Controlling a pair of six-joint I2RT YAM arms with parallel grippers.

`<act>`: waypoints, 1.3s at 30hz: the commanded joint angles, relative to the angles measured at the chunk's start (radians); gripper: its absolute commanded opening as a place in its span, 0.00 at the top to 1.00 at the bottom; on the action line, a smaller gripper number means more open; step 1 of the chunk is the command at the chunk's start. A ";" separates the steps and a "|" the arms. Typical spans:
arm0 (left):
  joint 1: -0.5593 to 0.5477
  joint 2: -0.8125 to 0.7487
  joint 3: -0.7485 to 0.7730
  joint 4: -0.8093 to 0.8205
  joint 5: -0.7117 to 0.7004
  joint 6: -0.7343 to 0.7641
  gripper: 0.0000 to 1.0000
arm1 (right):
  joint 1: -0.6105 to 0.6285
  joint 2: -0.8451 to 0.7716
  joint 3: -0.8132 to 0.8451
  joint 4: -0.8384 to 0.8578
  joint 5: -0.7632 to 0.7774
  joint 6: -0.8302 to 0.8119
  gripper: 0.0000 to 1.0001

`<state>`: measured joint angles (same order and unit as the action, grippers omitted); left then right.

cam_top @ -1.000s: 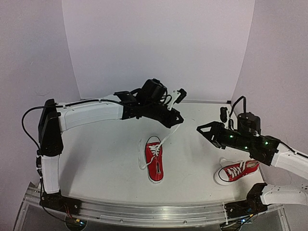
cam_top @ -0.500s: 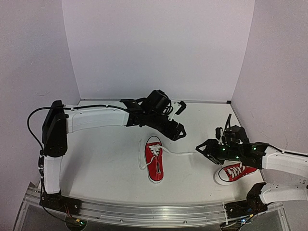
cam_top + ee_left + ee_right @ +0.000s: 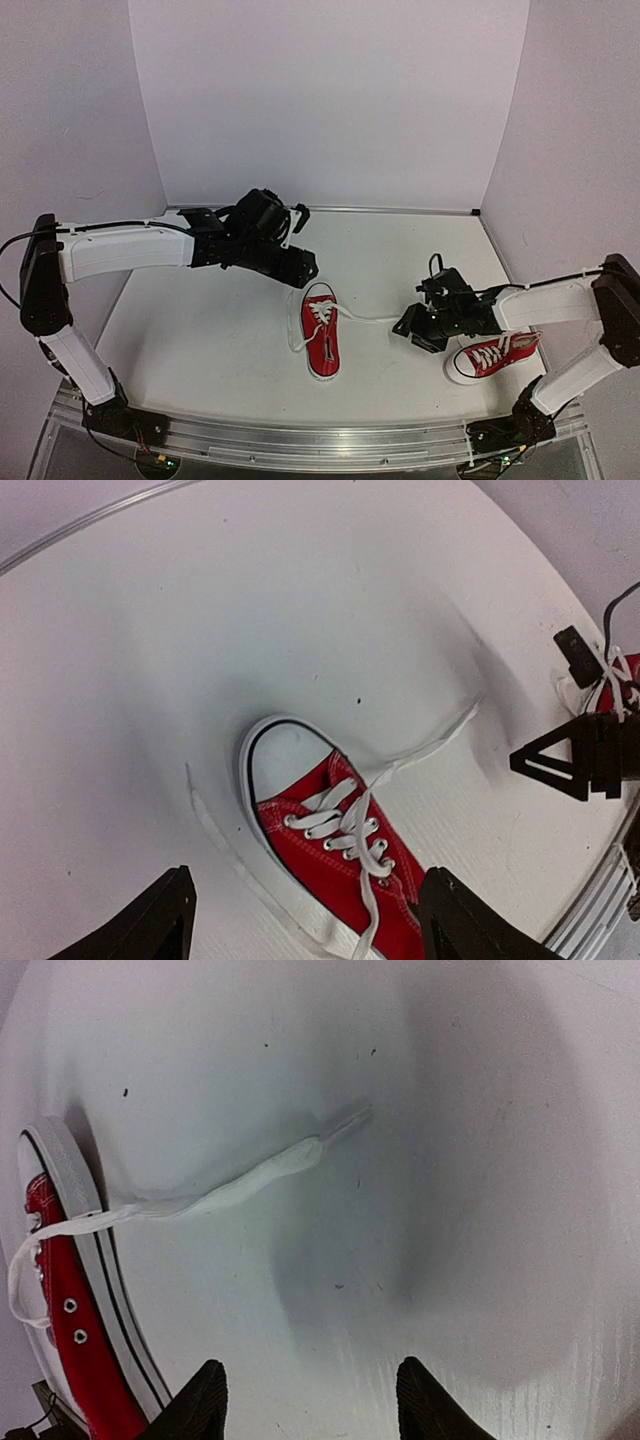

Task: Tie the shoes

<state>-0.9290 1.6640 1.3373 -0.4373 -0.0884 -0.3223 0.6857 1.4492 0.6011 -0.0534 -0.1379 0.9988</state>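
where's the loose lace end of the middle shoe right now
In the top view the lace end lies flat on the table, stretched rightward from the centre shoe, its tip just short of the open right tool; nothing holds it.

I'm seeing one red shoe (image 3: 321, 345) lying lengthwise in the middle of the white table (image 3: 200, 340), its laced end pointing toward the back wall. One white lace (image 3: 370, 319) is trailing off to the right across the table, ending just beside the right gripper (image 3: 412, 330), which is hanging low, its jaws too dark for me to read. The left arm is stretching in from the left side, and the left gripper (image 3: 303, 270) is hovering just beyond the shoe's far end. The second shoe (image 3: 490, 355) is lying near the right front corner, white toe cap pointing left, with the right arm crossing just above it
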 commanded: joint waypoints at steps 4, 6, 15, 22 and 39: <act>-0.001 -0.150 -0.170 0.025 -0.041 -0.104 0.19 | 0.002 0.161 0.165 0.028 0.054 -0.037 0.40; -0.002 -0.171 -0.209 0.029 -0.049 -0.123 0.19 | 0.003 0.210 0.202 0.022 0.054 -0.043 0.39; -0.005 -0.279 -0.358 0.048 -0.058 -0.192 0.18 | 0.003 0.387 0.375 -0.134 0.134 -0.044 0.38; -0.005 -0.344 -0.394 0.035 -0.102 -0.202 0.18 | 0.003 0.498 0.512 -0.298 0.242 -0.099 0.39; -0.007 -0.327 -0.498 0.056 -0.112 -0.185 0.23 | 0.003 0.633 0.582 -0.395 0.272 -0.208 0.92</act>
<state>-0.9314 1.3007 0.8533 -0.4199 -0.1905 -0.5249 0.6900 2.0037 1.2246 -0.3325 0.2239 0.7985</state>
